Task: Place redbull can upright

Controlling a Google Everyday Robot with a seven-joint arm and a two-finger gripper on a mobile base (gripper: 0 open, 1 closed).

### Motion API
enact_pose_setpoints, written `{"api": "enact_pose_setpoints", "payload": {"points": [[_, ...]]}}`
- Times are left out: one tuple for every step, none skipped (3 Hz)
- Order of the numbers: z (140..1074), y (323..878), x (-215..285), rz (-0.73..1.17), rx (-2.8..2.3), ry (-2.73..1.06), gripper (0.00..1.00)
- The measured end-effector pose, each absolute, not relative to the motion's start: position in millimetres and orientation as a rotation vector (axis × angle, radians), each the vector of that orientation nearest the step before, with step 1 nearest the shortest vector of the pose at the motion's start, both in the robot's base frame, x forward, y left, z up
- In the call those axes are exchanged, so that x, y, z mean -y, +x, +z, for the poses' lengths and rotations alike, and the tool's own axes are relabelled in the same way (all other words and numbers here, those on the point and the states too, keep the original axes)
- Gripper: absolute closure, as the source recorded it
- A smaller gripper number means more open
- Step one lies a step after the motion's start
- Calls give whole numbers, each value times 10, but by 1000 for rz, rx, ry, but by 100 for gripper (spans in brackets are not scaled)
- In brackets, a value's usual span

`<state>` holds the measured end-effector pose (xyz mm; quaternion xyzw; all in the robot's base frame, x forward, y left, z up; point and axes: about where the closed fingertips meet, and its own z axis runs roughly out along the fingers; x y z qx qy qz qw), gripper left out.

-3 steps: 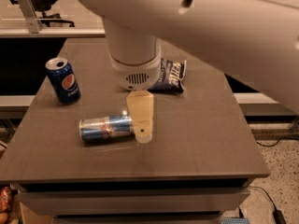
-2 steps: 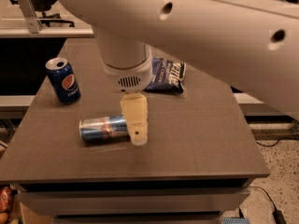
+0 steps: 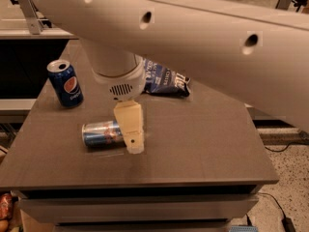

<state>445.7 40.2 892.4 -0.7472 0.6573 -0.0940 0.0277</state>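
The robot arm [image 3: 193, 42] is the largest thing in the camera view. It sweeps in from 3 o'clock across the top and turns down through its wrist housing near the table's middle, probably so the tool comes at the can from above.

The dark table [image 3: 203, 144] bears 3 items. Taking its centre as the dial, a blue snack bag [image 3: 164, 79] lies at 1 o'clock, partly behind the wrist and well apart from the work. A Pepsi can [image 3: 66, 83] stands upright at 10 o'clock, open top showing. It is not the target, and it is near enough that a wide swing could clip it.

The redbull can [image 3: 100, 133] lies on its side at 8 o'clock, its long axis running 9 to 3 and 1 silver end facing 9 o'clock. It has yet to be stood up.

The gripper [image 3: 133, 141] hangs straight down from the wrist at the can's 3 o'clock end. Its pale front part covers that end and is still well above the tabletop. I judge this end-on stance suits grasping the can for tipping upright. Whether the gripper is apart or clamped on the can, I cannot tell, since the can's far side is hidden.
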Motion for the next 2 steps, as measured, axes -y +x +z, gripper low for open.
{"api": "enact_pose_setpoints", "payload": {"points": [[8888,4438,-470,-298,-2026,-2324,0],[8859,4424,-533,-301,-2025,-2338,0]]}}
